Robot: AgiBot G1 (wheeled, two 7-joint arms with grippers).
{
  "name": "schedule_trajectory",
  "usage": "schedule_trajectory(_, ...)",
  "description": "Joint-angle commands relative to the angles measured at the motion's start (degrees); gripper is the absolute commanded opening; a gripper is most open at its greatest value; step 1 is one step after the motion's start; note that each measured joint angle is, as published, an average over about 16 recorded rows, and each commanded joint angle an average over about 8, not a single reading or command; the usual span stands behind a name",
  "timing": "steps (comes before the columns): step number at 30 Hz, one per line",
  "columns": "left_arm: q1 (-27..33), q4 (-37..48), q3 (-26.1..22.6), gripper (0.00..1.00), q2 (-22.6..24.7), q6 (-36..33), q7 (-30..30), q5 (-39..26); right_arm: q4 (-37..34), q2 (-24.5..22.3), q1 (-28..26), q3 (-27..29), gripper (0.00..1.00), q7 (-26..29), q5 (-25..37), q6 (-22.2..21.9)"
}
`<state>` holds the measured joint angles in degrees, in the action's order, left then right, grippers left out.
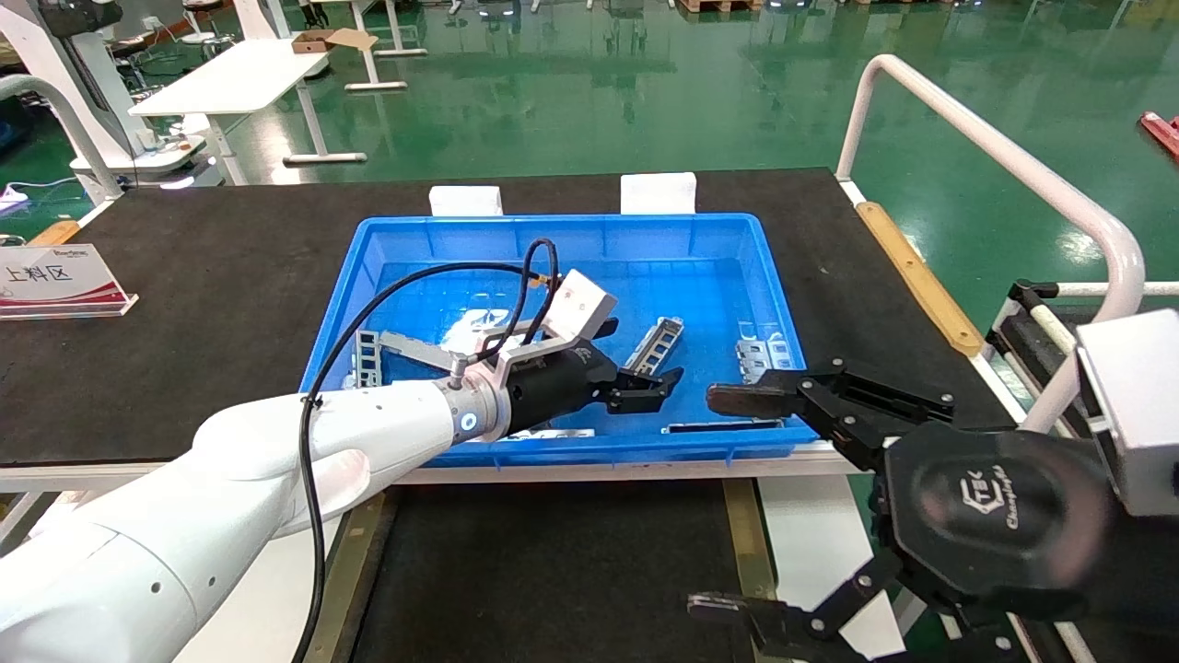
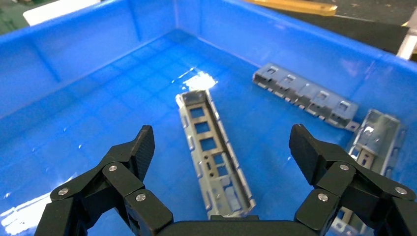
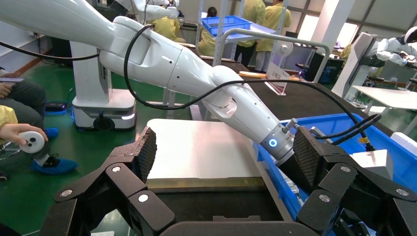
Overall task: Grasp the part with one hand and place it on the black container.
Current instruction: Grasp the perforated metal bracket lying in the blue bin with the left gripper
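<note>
The part (image 2: 211, 152), a slim grey channel bracket with rectangular cutouts, lies flat on the floor of the blue bin (image 1: 553, 224). In the head view the part (image 1: 656, 343) shows just beyond my left gripper (image 1: 647, 390). My left gripper (image 2: 222, 147) hovers over the part's near end, open, with one finger on each side and neither touching it. The black container (image 1: 553, 571) is the matte tray with brass strips in front of the bin. My right gripper (image 1: 728, 502) hangs open and empty over the tray's right edge, and the right wrist view shows the black container (image 3: 211, 201) below it.
Other grey brackets (image 2: 305, 96) (image 2: 376, 135) lie in the bin near its right wall. More brackets (image 1: 368, 354) sit at the bin's left. A white rail (image 1: 1013, 166) rises on the right. A sign (image 1: 55, 276) stands on the table's left.
</note>
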<state>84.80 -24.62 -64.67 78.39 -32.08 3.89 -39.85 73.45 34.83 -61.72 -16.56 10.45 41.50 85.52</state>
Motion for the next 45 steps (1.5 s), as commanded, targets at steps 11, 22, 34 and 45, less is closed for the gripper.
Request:
schedule_trajectory(11, -0.5, 1.1, -2.6, 0.95, -0.2, 1.4, -0.4, 4.3, 0.0, 0.0, 0.0, 0.0, 0.94, 0.0, 0.0, 0.0)
schedule_trajectory(22, -0.7, 1.5, -4.6, 0.00, -0.2, 1.5, 0.3, 6.9, 0.0, 0.0, 0.0, -0.1, 0.00, 0.0, -0.1, 0.0)
schedule_trajectory(34, -1.0, 1.9, -6.3, 0.00, -0.3, 2.1, 0.8, 9.6, 0.0, -0.1, 0.0, -0.1, 0.00, -0.1, -0.1, -0.1)
schedule_trajectory(45, -1.5, 2.1, -7.5, 0.00, -0.3, 2.2, 0.9, 12.0, 0.0, -0.1, 0.0, -0.2, 0.00, -0.1, -0.1, -0.1)
